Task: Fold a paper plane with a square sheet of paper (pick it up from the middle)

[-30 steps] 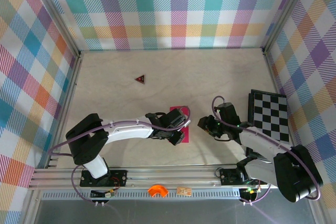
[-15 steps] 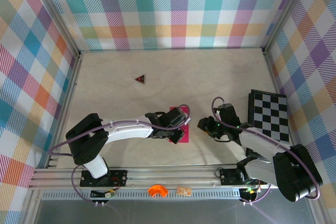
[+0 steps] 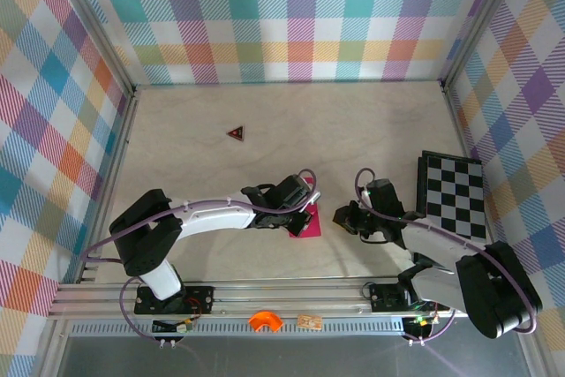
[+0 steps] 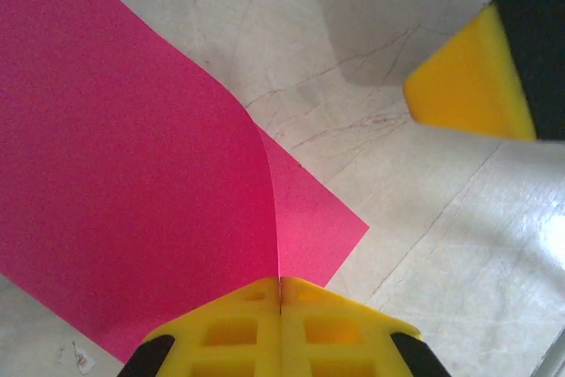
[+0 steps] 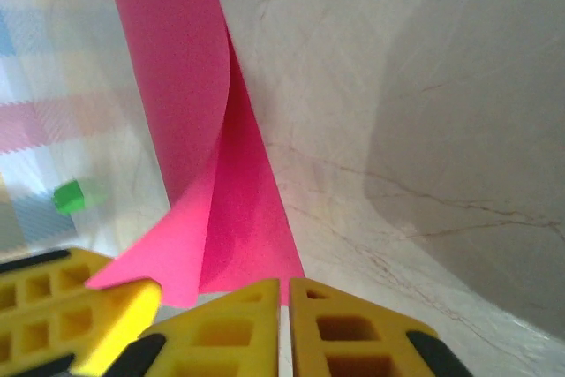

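Note:
The square sheet of paper (image 4: pixel 132 174) is magenta-pink and lies on the table near its front middle (image 3: pixel 306 226). My left gripper (image 4: pixel 280 282) is shut on it, pinching a raised ridge so the sheet bulges up to the jaws. In the top view the left gripper (image 3: pixel 303 215) covers most of the sheet. The right gripper (image 5: pixel 284 287) is nearly shut, and the curled sheet (image 5: pixel 199 156) rises just ahead of its tips. In the top view the right gripper (image 3: pixel 340 215) sits a little right of the paper. From the left wrist, its yellow fingertip (image 4: pixel 472 81) shows apart from the sheet's corner.
A black-and-white checkerboard (image 3: pixel 452 193) lies at the right by the wall. A tiny dark red triangle (image 3: pixel 236 133) sits further back on the left. Plaid walls close in three sides. An orange piece (image 3: pixel 263 320) rests on the front rail.
My left gripper's jaws have closed on the paper, and the hand has shifted slightly back, buckling the sheet. The right gripper's jaws have nearly closed too, and it has edged toward the front.

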Controlling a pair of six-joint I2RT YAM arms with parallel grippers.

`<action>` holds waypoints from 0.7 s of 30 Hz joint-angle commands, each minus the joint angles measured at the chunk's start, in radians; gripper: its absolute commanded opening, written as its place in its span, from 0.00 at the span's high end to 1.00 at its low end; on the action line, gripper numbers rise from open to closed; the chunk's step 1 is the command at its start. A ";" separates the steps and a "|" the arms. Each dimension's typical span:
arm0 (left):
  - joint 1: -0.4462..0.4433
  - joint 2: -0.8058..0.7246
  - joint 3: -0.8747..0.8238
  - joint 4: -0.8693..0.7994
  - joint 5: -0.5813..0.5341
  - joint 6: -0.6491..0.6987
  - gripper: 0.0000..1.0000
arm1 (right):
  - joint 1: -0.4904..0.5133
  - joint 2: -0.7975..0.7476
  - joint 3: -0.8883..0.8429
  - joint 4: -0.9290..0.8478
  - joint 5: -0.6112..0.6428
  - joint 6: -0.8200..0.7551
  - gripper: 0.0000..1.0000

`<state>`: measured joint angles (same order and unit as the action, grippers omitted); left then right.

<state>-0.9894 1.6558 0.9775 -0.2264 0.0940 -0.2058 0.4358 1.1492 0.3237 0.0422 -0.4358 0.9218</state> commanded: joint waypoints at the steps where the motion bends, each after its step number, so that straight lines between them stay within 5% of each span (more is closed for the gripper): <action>1: 0.008 -0.004 -0.001 0.024 0.036 -0.023 1.00 | 0.032 0.041 0.004 0.052 -0.061 -0.006 0.93; 16: 0.009 0.007 0.023 0.012 0.042 -0.041 1.00 | 0.172 0.265 0.136 0.075 0.038 0.001 0.97; 21: 0.009 0.013 0.005 0.047 0.059 -0.068 1.00 | 0.175 0.285 0.174 -0.119 0.127 -0.051 0.98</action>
<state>-0.9859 1.6558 0.9787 -0.2207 0.1276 -0.2474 0.6052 1.4330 0.4675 0.0429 -0.3717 0.9154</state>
